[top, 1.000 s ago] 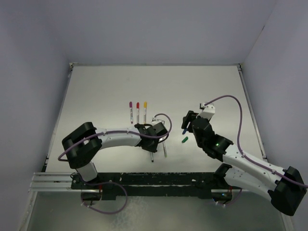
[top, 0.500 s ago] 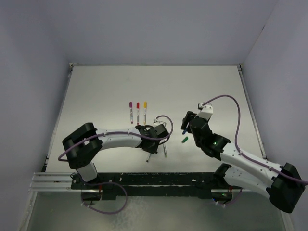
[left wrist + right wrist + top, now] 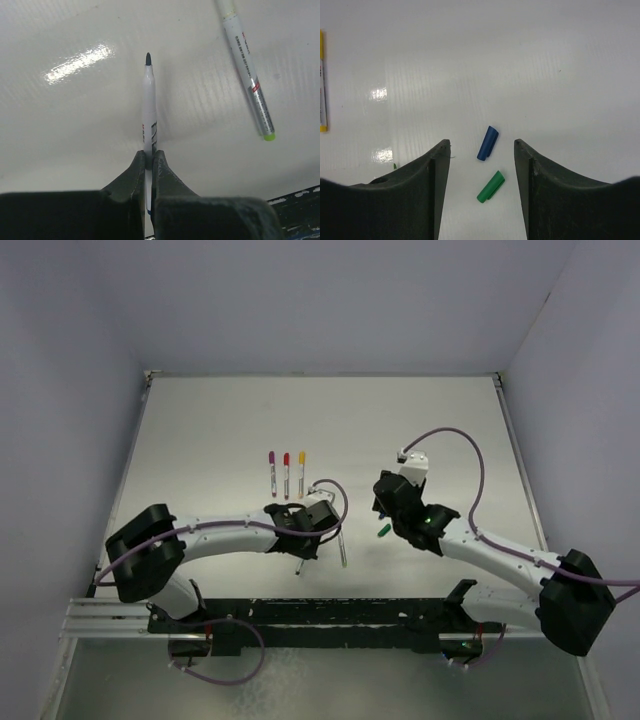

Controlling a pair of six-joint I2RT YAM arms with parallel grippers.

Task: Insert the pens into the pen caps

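Left wrist view: the left gripper [image 3: 149,156] is clamped on an uncapped pen [image 3: 149,105] pointing ahead; a second pen [image 3: 247,70] lies to its right. The right gripper [image 3: 481,142] hangs open over the blue cap [image 3: 487,143] and green cap [image 3: 490,186]. Three capped pens [image 3: 286,472] look done; two remain.

The rear end of the held pen [image 3: 149,115] sticks out behind the fingers of the left claw [image 3: 148,155]. The green-tipped pen [image 3: 248,75] runs off the top edge. The left edge cuts the yellow pen [image 3: 322,80].
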